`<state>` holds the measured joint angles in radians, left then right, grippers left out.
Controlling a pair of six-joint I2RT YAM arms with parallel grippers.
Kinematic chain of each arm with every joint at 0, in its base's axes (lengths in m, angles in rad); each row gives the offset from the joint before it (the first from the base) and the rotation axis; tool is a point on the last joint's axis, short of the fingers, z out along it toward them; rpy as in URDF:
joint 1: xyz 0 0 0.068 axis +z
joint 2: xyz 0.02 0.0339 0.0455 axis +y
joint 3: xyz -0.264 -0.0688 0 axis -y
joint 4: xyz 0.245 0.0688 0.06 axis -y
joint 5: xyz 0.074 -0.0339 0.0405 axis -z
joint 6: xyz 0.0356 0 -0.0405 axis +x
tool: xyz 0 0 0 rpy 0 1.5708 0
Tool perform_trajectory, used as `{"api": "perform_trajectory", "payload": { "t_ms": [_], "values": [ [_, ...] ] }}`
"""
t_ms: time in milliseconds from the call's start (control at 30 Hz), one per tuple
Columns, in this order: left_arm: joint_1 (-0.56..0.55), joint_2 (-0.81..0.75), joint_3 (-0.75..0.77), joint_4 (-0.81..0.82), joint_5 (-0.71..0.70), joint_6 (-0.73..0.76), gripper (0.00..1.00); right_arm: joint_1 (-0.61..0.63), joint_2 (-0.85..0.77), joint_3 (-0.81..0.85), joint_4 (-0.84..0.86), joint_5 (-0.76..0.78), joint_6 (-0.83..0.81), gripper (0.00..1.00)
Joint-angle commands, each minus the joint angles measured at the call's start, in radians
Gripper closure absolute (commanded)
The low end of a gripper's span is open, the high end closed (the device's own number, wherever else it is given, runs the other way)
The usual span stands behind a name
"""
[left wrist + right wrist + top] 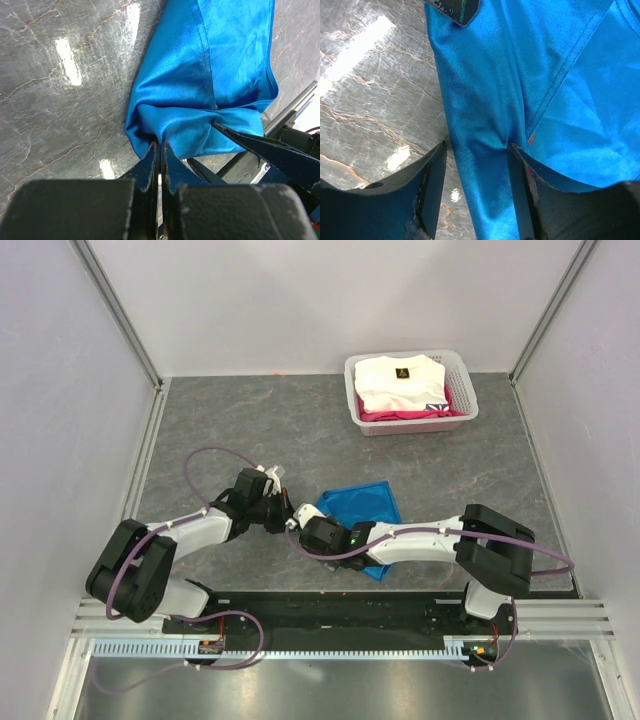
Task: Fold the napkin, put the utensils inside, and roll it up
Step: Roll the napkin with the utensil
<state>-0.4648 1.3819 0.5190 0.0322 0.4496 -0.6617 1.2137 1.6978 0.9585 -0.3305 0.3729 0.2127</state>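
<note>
Napkin (200, 75) pinched in L pincer (159, 144); basket (410, 426) holds folded clothes (400, 380).

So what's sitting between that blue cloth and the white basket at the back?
Nothing. In the top view, the stretch of grey tabletop between the napkin and the basket is bare.

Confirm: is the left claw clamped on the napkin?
Yes, the left claw is closed, pinching a bunched edge of the napkin at its tips.
</note>
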Motion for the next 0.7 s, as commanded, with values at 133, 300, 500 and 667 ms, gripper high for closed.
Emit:
{"api": "perform_trajectory", "payload": {
  "t_ms": [133,300,500,667],
  "values": [
    [0.0,0.009,0.039,0.005,0.017,-0.01,0.98,-0.003,-0.029,0.023,-0.03,0.076,-0.084,0.38],
    [-0.001,0.012,0.044,0.0,0.021,-0.007,0.98,-0.003,-0.017,0.025,-0.027,0.095,-0.111,0.33],
    [-0.001,0.02,0.052,-0.006,0.024,-0.003,0.98,-0.008,-0.018,0.039,-0.019,0.089,-0.153,0.31],
    [0.0,0.02,0.055,-0.008,0.031,-0.003,0.98,-0.039,0.011,0.028,-0.005,0.029,-0.165,0.32]
  ]
}}
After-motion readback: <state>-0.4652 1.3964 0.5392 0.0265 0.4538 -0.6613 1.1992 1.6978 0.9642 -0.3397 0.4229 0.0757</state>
